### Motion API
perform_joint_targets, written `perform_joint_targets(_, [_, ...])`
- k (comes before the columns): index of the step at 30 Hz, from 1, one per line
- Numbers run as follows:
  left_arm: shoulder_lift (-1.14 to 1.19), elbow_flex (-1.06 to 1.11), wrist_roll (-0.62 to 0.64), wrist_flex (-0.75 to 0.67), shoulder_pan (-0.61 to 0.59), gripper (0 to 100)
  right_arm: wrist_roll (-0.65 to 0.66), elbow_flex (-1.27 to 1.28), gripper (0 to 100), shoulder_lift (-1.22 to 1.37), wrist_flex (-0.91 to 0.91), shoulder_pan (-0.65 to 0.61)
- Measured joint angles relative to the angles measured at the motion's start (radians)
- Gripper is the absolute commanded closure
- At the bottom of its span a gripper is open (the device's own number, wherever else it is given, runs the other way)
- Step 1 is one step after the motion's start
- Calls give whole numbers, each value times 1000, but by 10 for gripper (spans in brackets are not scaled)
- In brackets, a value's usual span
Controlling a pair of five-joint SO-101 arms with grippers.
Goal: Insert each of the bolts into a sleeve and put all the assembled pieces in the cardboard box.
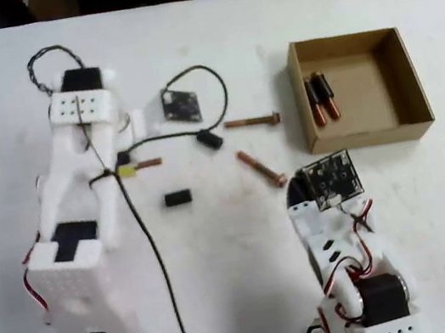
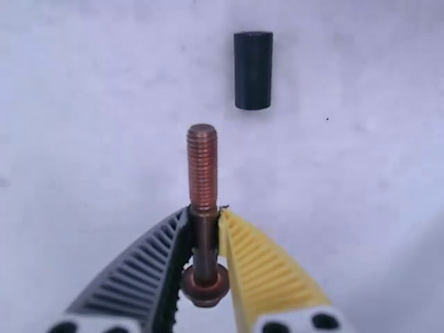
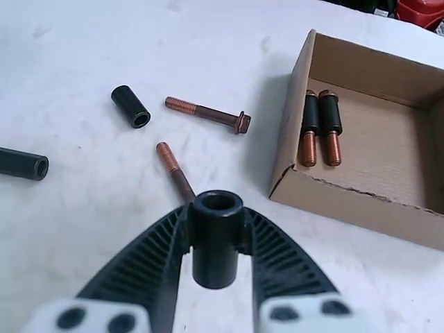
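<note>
Closest to view, the left claw [image 2: 203,214] is clenched on a copper bolt [image 2: 202,173], its threaded end pointed at a black sleeve [image 2: 252,70] lying apart on the white worktop [image 1: 242,275]. The right claw [image 3: 216,212] is clamped around a second sleeve [image 3: 217,243], open end facing its wrist camera. A cardboard box [image 3: 333,205] is seen near it, with 2 assembled pieces [image 3: 310,128] laid side by side inside. 2 loose bolts [image 3: 208,114] and 1 more loose sleeve [image 1: 177,198] are scattered beside the box.

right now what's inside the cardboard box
Two copper bolts, each pushed through a black sleeve, lie side by side on the floor of the cardboard box. Its near wall hides a strip of floor behind it.
</note>
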Motion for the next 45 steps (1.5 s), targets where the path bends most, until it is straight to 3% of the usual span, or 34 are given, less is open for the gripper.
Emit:
perform_joint_targets(15, [206,0,-64,-212,-9,977,0,0,982,0,0,0])
perform_joint_targets(22, [222,0,-60,-226,-8,976,0,0,982,0,0,0])
perform_joint_targets(29, [222,0,20,-226,-8,880,0,0,982,0,0,0])
perform_joint_targets(39, [222,-3,81,-269,-8,876,28,0,982,0,0,0])
perform_joint_targets(45, [222,-140,279,-224,-11,876,29,0,982,0,0,0])
